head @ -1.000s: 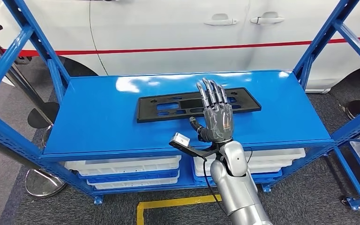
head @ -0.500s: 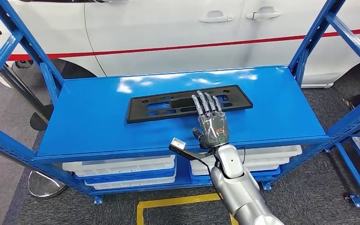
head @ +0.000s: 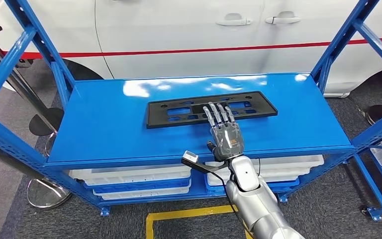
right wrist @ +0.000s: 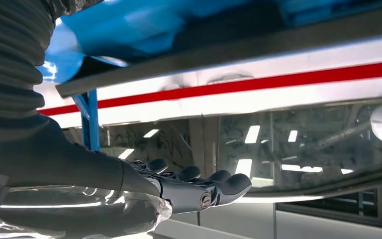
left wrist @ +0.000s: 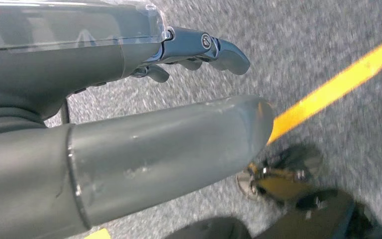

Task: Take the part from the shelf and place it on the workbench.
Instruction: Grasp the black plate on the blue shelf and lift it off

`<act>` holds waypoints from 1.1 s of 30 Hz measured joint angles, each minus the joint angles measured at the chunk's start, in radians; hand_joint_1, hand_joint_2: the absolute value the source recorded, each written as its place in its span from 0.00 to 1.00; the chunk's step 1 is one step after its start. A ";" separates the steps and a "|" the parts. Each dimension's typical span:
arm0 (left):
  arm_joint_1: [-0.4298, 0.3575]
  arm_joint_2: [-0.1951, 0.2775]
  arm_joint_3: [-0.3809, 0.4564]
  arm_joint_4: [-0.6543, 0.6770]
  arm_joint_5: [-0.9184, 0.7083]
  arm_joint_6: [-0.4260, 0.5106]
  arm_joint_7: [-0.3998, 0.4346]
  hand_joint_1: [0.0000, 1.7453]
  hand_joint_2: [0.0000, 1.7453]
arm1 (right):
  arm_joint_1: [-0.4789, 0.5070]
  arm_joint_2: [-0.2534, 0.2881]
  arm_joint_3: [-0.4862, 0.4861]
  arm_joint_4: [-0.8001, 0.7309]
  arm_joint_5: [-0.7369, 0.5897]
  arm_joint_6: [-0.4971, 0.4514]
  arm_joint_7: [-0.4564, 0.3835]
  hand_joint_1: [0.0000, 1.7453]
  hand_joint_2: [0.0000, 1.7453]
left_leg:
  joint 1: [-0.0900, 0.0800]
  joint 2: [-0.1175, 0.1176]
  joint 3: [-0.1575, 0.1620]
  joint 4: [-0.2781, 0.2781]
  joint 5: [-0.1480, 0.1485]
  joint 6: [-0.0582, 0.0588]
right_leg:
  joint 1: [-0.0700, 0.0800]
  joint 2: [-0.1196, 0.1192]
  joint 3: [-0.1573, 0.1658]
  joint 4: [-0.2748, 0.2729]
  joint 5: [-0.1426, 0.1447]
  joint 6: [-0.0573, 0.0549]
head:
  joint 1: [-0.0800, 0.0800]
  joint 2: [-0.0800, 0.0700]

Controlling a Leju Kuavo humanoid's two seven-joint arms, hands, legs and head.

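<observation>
On the blue shelf, the part lies flat near the middle of the top deck, long side parallel to the front edge. It is a thin black rectangular plate with several rectangular cut-outs through which the blue deck shows.

Right hand is extended over the front half of the deck, back upward, fingers straight and slightly spread, their tips over the middle of the part; contact cannot be confirmed. It holds nothing.

Left hand hangs over grey floor with a yellow line; fingers gently curved, apart, holding nothing.

White bins sit on the lower level. A white car stands behind.
</observation>
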 joint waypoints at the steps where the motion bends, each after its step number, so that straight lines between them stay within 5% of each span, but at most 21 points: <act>1: 0.002 0.000 0.000 0.000 -0.003 -0.001 -0.003 0.00 0.00 | 0.002 -0.002 0.002 0.002 0.000 0.000 0.002 0.00 1.00 | 0.000 0.000 0.006 0.000 -0.004 -0.001 | 0.000 0.000 0.013 -0.030 0.029 -0.002 | 0.000 0.000; 4: 0.006 0.000 0.000 0.000 -0.006 -0.002 -0.008 0.00 0.00 | 0.004 -0.004 0.004 0.003 0.000 0.000 0.006 0.00 1.00 | -0.002 0.000 0.025 0.002 -0.019 -0.012 | 0.003 -0.001 0.109 -0.220 0.108 -0.012 | 0.000 0.000; 10: 0.006 0.002 0.000 -0.002 -0.007 -0.002 -0.012 0.00 0.00 | 0.007 -0.007 0.009 0.001 0.001 -0.001 0.009 0.00 1.00 | -0.002 0.002 0.035 0.027 -0.046 -0.043 | 0.004 0.001 0.174 -0.295 0.078 -0.040 | -0.001 0.000; 13: 0.009 0.003 0.001 -0.002 -0.007 0.001 -0.014 0.00 0.00 | 0.007 -0.007 0.012 0.003 0.010 0.000 0.022 0.00 1.00 | -0.001 0.002 -0.077 0.211 -0.088 -0.051 | 0.004 -0.003 0.224 -0.304 0.052 -0.051 | -0.001 0.000; 15: 0.014 0.003 0.003 -0.002 -0.007 0.004 -0.013 0.00 0.00 | 0.009 -0.007 0.014 0.009 0.021 0.000 0.040 0.00 1.00 | -0.001 0.002 -0.166 0.297 -0.079 -0.052 | 0.005 0.000 0.255 -0.304 0.029 -0.051 | -0.001 0.000; 16: 0.017 0.003 0.004 -0.002 -0.006 0.004 -0.013 0.00 0.00 | 0.009 -0.007 0.016 0.013 0.027 0.000 0.054 0.00 1.00 | -0.001 0.002 -0.187 0.285 -0.042 -0.050 | 0.006 0.003 0.273 -0.304 0.014 -0.050 | -0.001 0.000; 18: 0.019 0.003 0.008 -0.002 -0.006 0.002 -0.013 0.00 0.00 | 0.008 -0.008 0.018 0.025 0.038 0.000 0.081 0.00 1.00 | -0.003 0.001 -0.178 0.171 0.076 -0.039 | 0.006 0.008 0.312 -0.305 -0.020 -0.046 | 0.000 0.000; 20: 0.020 0.003 0.012 -0.001 -0.007 0.000 -0.013 0.00 0.00 | -0.001 -0.011 0.019 0.043 0.046 0.000 0.109 0.00 1.00 | -0.010 0.000 -0.153 0.086 0.137 -0.026 | 0.008 0.011 0.336 -0.305 -0.049 -0.036 | 0.000 0.000; 25: 0.011 0.004 0.019 -0.001 -0.016 0.001 -0.012 0.00 0.00 | -0.037 -0.019 0.021 0.075 0.060 -0.004 0.187 0.00 1.00 | -0.016 0.001 -0.111 0.027 0.095 0.005 | 0.002 0.011 0.345 -0.315 -0.074 -0.011 | 0.000 0.000; 26: 0.010 0.005 0.019 -0.002 -0.018 0.001 -0.012 0.00 0.00 | -0.043 -0.022 0.021 0.082 0.060 -0.004 0.196 0.00 1.00 | -0.012 0.002 -0.098 0.014 0.090 0.008 | 0.001 0.009 0.326 -0.279 -0.088 -0.007 | 0.000 0.000; 28: 0.008 0.005 0.021 -0.002 -0.020 0.002 -0.012 0.00 0.00 | -0.048 -0.031 0.021 0.098 0.060 -0.004 0.206 0.00 1.00 | -0.010 0.001 -0.082 0.002 0.084 0.011 | -0.001 0.006 0.238 -0.148 -0.124 0.002 | 0.000 0.000; 30: 0.006 0.004 0.023 -0.002 -0.022 0.003 -0.012 0.00 0.00 | -0.050 -0.039 0.021 0.108 0.058 -0.005 0.208 0.48 1.00 | -0.008 0.000 -0.072 0.002 0.073 0.008 | -0.006 0.006 0.139 -0.038 -0.129 0.010 | 0.000 0.000; 32: 0.007 0.003 0.025 -0.002 -0.024 0.005 -0.012 0.00 0.00 | -0.050 -0.046 0.021 0.115 0.049 -0.005 0.208 0.98 1.00 | -0.006 0.000 -0.056 0.005 0.060 0.003 | -0.011 0.004 0.102 -0.058 -0.058 0.015 | 0.000 0.000; 33: 0.007 0.003 0.025 -0.002 -0.025 0.006 -0.012 0.00 0.00 | -0.050 -0.050 0.021 0.119 0.043 -0.005 0.206 1.00 1.00 | -0.004 -0.001 -0.047 0.008 0.054 -0.001 | -0.013 0.003 0.112 -0.116 -0.004 0.017 | 0.000 0.000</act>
